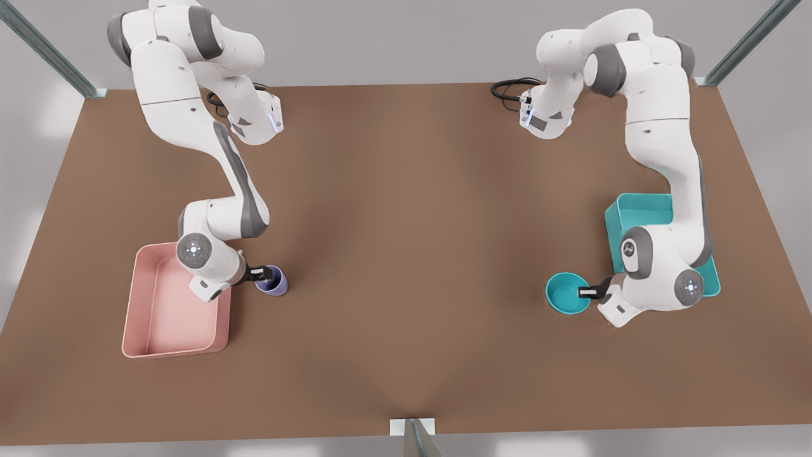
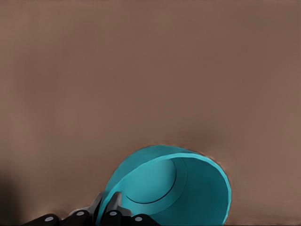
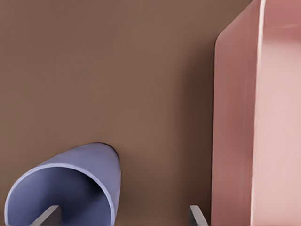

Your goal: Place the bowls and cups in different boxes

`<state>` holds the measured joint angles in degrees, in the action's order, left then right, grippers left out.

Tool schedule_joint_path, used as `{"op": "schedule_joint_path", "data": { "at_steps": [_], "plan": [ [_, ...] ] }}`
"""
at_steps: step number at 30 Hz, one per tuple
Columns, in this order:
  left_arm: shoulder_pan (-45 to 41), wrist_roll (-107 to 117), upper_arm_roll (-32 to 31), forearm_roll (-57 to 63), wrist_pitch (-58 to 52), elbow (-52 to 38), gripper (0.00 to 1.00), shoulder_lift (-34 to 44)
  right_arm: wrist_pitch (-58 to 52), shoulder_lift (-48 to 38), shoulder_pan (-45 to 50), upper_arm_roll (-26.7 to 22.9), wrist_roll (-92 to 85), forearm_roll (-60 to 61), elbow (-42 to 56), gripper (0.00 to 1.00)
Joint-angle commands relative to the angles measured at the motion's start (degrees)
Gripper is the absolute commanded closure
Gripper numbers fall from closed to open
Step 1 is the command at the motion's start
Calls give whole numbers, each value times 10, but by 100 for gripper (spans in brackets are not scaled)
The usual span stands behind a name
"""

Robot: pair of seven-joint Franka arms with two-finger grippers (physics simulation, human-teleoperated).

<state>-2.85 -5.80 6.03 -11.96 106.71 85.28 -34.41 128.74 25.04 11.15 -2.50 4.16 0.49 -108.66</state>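
While both vessels remain on the table [image 1: 406, 254], neither box has received its item, so the sorting is not yet done.

Left gripper [image 1: 591, 292]: positioned at the rim of the teal bowl [image 1: 566, 292], on the side nearest the teal box [image 1: 641, 212]. The left wrist view shows the fingers [image 2: 109, 209] drawn narrow across the bowl wall, one inside and one outside, apparently pinching the rim. The bowl sits just beside the teal box, outside it.

Right gripper [image 1: 263, 274]: positioned at the lavender cup [image 1: 273, 282], on the side facing the pink box [image 1: 174, 304]. The right wrist view shows the fingers [image 3: 47, 215] spread wide, one inside the cup mouth and the other outside, between cup [image 3: 70, 188] and pink box wall [image 3: 235, 141]. No grip on the cup is established. The cup stands just beside the pink box, outside it.

Remaining, as judged: close on the cup wall, lift both items, carry each over its adjacent box, and release. Both boxes appear empty.
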Motion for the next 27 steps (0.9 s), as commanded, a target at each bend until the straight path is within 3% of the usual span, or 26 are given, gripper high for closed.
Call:
{"op": "schedule_joint_path", "data": {
  "at_steps": [1, 5, 10, 12, 16, 17, 18, 19, 20, 21, 22, 26, 27],
  "plan": [
    [6, -34, 34, 53, -99, 39, 79, 54, 25, 2, 0, -1, 12, 1, -1, 0],
    [57, -183, 142, 55, -93, 94, 79, 82, 32, 19, 2, 0, 12, 1, -7, 0],
    [75, -250, 166, 55, 75, 184, 79, 70, 32, 28, 10, 0, 12, 0, -13, 0],
    [86, -266, 167, 55, 140, 194, 79, 47, 32, 29, 11, 0, 12, 0, -13, 8],
    [96, -279, 167, 50, 172, 194, 79, 17, 32, 38, 13, 1, 12, 0, -11, 34],
    [96, -279, 167, 50, 172, 194, 70, 14, 31, 38, 13, 1, 12, 0, -11, 46],
    [96, -278, 167, 50, 172, 193, 35, 11, 31, 38, 13, 0, 12, 0, -10, 56],
    [96, -278, 167, 49, 172, 193, 22, 11, 27, 38, 13, 0, 11, 0, -7, 71],
    [95, -278, 167, 48, 172, 192, 16, 11, 26, 38, 13, 1, 11, 0, -5, 79],
    [95, -279, 166, 49, 172, 189, 4, 14, 24, 38, 13, 0, 2, 0, -3, 79],
    [94, -277, 167, 52, 161, 188, 0, 47, 20, 37, 12, 0, 1, 0, 4, 79],
    [23, -60, 145, 103, 16, 172, 0, 181, -43, -27, -2, -2, -65, 1, 13, 79],
    [-35, 16, 123, 119, -26, 162, 0, 224, -90, -48, -31, -5, -139, 0, 29, 79]
  ]
}}
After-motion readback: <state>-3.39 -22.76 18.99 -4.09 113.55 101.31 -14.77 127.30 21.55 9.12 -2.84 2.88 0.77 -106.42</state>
